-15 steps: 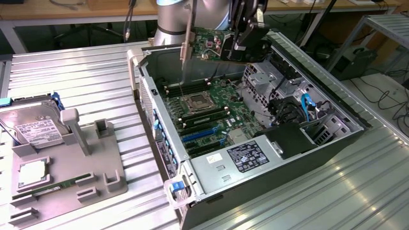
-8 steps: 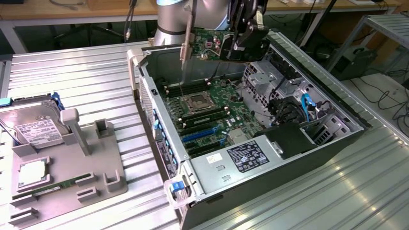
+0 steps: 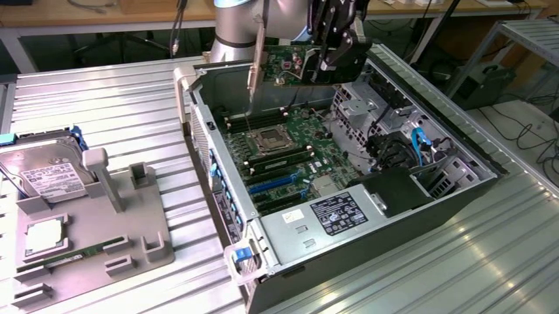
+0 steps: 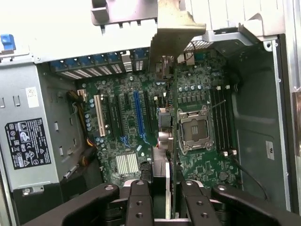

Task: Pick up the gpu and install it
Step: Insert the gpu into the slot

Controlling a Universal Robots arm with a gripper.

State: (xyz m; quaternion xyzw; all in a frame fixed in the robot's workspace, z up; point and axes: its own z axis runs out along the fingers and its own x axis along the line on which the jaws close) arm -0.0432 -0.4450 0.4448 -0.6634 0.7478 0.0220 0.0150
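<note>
The gpu (image 3: 287, 65), a green card with a silver end bracket (image 3: 256, 75), hangs upright in the air over the far end of the open computer case (image 3: 218, 157). My gripper (image 3: 336, 52) is shut on its upper edge. In the wrist view the card runs edge-on between my two black fingers (image 4: 141, 205), and its bracket (image 4: 171, 33) points away over the motherboard (image 4: 202, 174). A blue expansion slot (image 4: 138, 117) and a white one (image 4: 99, 115) lie below, off to one side of the card. The empty CPU socket (image 4: 195, 132) sits on the other side.
A grey fixture tray (image 3: 131, 216) at the exterior view's left holds a hard drive (image 3: 48, 173), a CPU (image 3: 44, 235) and a memory stick (image 3: 74, 256). Inside the case are the power supply (image 3: 336, 212), blue cables (image 3: 419, 147) and a drive cage (image 3: 358, 104).
</note>
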